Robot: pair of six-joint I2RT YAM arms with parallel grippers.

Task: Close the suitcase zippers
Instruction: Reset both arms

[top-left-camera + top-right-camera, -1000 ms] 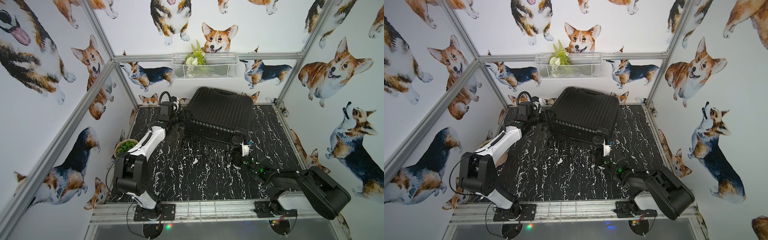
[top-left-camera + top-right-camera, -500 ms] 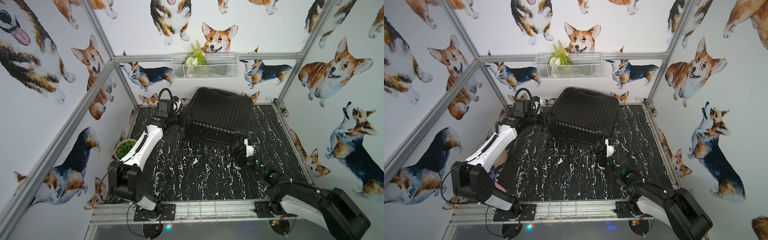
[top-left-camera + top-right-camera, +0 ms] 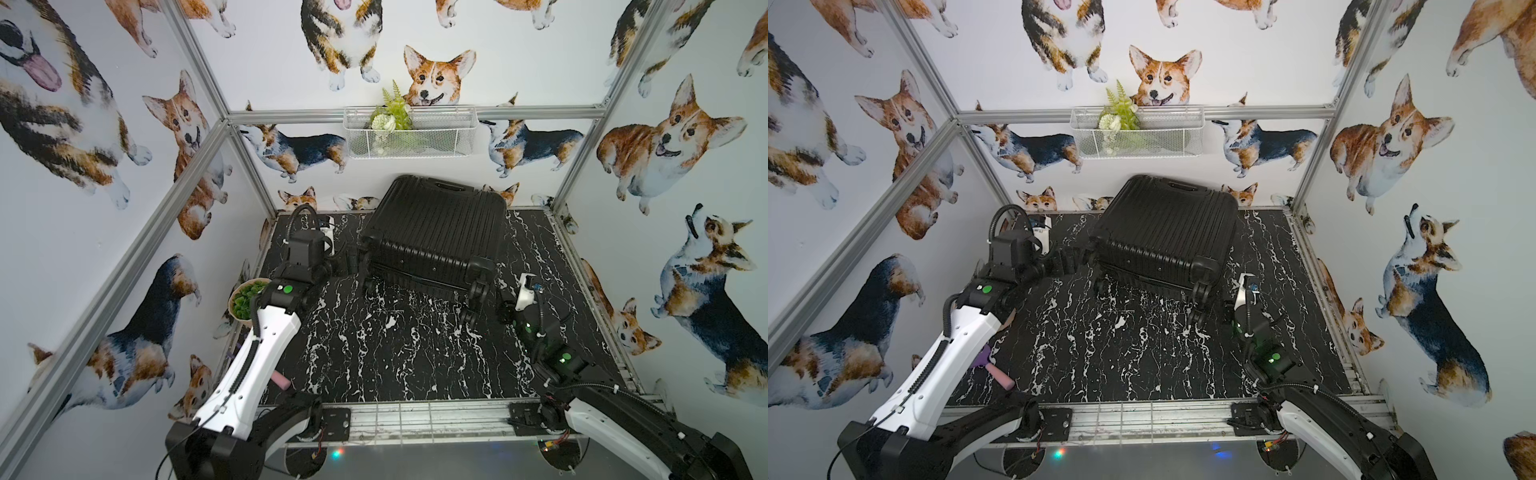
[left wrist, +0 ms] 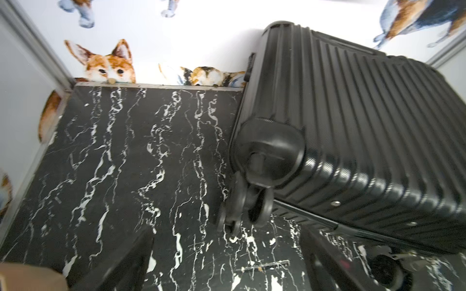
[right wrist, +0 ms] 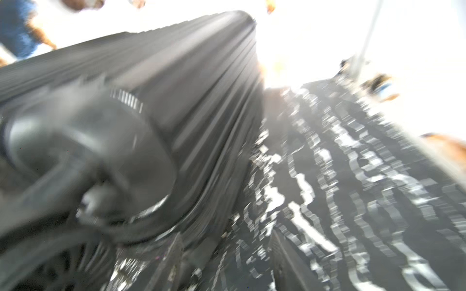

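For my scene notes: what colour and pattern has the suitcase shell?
The suitcase is black with parallel ribs, clearest in the left wrist view.

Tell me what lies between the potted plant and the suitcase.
The left arm's wrist and left gripper lie between the potted plant and the suitcase, as a top view shows.

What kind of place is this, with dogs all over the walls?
Probably a robot test booth: an aluminium frame holds the corgi-print walls, a left arm and right arm stand on the front rail, facing a suitcase.
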